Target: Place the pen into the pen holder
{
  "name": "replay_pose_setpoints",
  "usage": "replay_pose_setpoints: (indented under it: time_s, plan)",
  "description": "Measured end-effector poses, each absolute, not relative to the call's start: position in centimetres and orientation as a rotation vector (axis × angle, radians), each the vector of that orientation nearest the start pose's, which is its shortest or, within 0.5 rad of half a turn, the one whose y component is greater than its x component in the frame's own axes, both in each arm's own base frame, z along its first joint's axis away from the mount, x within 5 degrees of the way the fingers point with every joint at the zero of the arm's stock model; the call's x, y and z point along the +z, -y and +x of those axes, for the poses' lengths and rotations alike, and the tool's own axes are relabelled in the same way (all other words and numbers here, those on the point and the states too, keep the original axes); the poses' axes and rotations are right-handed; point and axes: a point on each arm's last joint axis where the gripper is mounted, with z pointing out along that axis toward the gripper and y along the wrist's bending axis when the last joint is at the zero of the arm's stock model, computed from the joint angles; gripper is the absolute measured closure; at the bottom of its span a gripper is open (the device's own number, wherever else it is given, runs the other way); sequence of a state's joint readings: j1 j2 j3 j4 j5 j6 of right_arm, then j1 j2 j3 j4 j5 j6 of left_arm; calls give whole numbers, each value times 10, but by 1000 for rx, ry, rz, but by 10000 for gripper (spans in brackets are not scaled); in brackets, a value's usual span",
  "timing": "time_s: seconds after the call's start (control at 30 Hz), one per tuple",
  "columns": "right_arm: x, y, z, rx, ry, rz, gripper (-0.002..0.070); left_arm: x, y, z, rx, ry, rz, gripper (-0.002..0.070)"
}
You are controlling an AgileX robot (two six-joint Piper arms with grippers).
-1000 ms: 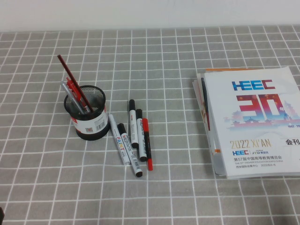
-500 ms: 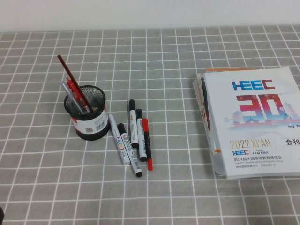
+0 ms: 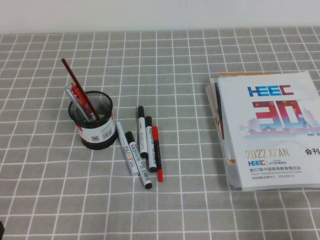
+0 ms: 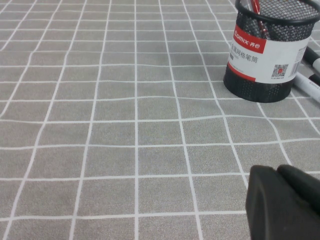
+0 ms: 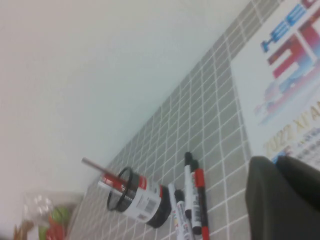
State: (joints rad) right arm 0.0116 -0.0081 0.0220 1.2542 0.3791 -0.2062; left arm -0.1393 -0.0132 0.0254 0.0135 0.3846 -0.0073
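Red-capped pen point(image 3: 157, 152) is lying right of the pen holder point(image 3: 93, 124); left gripper point(image 4: 285, 205) and right gripper point(image 5: 285, 197) are sitting at their views' lower right corners, grip state unclear.

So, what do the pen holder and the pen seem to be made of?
The pen holder looks like black wire mesh, probably painted metal: fine holes show in its wall, and a glossy paper label wraps the lower part. The pen looks like smooth plastic, red at the ends and dark in the middle. The left gripper and right gripper are held well above the table, away from both.
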Motion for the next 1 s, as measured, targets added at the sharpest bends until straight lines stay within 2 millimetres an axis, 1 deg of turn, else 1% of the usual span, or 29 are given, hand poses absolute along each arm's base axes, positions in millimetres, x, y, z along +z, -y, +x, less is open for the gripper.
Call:
replay_pose_setpoints:
  time_s: [0.03,0.07,0.17,0.23,0.33,0.4,0.47,0.53,0.6,0.73,0.87,1.0]
  plan:
    - [199,-33,50,1061,-1636,535,689,171,7,52,-87,-1877,132,680]
    - [211,-35,47,1044,-1625,470,689,171,7,52,-87,-1877,132,680]
    - [251,-38,42,951,-1638,289,689,171,7,52,-87,-1877,132,680]
    - [279,-41,43,866,-1700,170,689,171,7,52,-87,-1877,132,680]
    - [314,-44,51,762,-1833,13,689,171,7,52,-87,-1877,132,680]
    - [331,-45,63,692,-1958,-74,689,171,7,52,-87,-1877,132,680]
    - [342,-45,79,650,-2078,-133,689,171,7,52,-87,-1877,132,680]
    - [347,-45,97,627,-2184,-161,688,171,7,52,-87,-1877,132,680]
    - [347,-45,114,625,-2265,-178,689,171,7,52,-87,-1877,132,680]
    - [338,-49,145,642,-2393,-223,689,171,7,52,-87,-1877,132,680]
    - [326,-61,167,596,-2516,-317,688,171,7,52,-87,-1877,132,680]
    - [315,-82,186,454,-2653,-394,689,171,7,52,-87,-1877,132,680]
